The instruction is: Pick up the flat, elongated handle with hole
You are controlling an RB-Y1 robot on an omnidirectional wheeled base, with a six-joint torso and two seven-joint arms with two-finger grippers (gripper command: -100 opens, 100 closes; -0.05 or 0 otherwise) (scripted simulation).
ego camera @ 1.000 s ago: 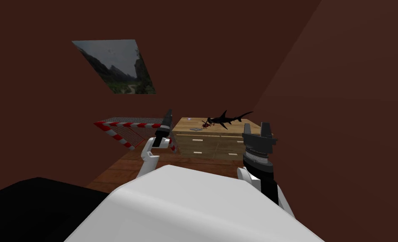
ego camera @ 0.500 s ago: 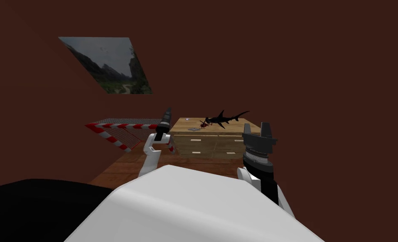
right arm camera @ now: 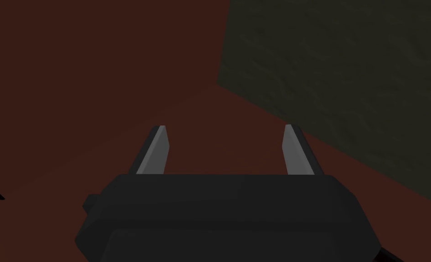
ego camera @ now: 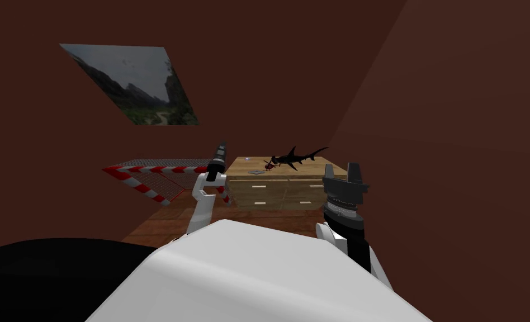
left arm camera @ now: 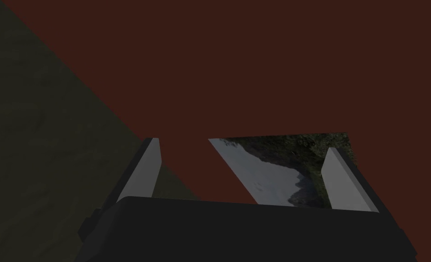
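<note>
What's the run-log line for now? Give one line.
target: flat grey handle on wooden dresser, near red toy helicopter | left gripper: open, empty | right gripper: open, empty | grasp: not yet done

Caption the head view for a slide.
Left gripper and right gripper raised before a wooden dresser bearing a black shark, red helicopter and flat grey handle.

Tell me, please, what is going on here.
The robot faces a wooden dresser from some way off and holds nothing. The left end effector and the right end effector are both open and raised in front of the chest. On the dresser top lies a flat grey piece, probably the handle to pick up, next to a small red toy helicopter and a black toy shark. Neither arm is near it yet.
</note>
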